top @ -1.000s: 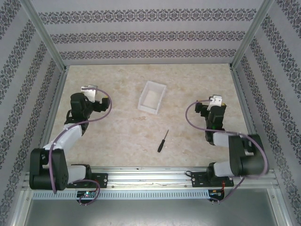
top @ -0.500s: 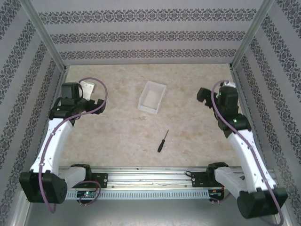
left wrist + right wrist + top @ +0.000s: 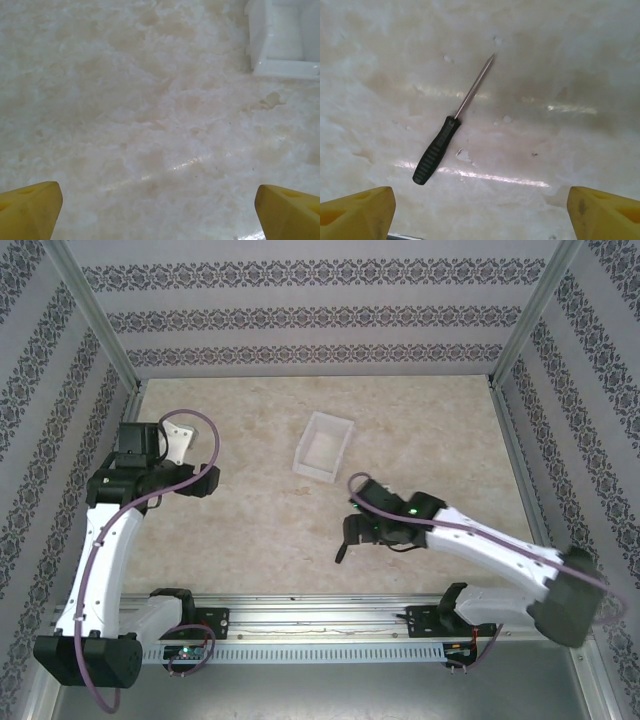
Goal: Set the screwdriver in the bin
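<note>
The screwdriver [image 3: 436, 151] lies flat on the table, its black handle toward me and its thin shaft [image 3: 475, 87] pointing away. My right gripper [image 3: 480, 212] hovers over it, open, with the handle just ahead of the left yellow fingertip [image 3: 357, 210]. From above, the right gripper [image 3: 356, 529] covers the shaft and leaves the handle end [image 3: 340, 554] showing. The white bin [image 3: 314, 471] stands further back at the middle of the table, with nothing in it. My left gripper [image 3: 160, 215] is open above bare table, and the bin's near wall [image 3: 285, 67] sits at its upper right.
The marble-look tabletop [image 3: 250, 520] is boxed in by patterned walls and metal posts [image 3: 100, 330]. An aluminium rail [image 3: 320, 610] runs along the near edge by the arm bases. The left arm [image 3: 105, 540] stands along the left side.
My right arm has swung from the right side to the table's middle and come down over the screwdriver. The left arm has risen and shifted slightly. The screwdriver and bin have not moved.
</note>
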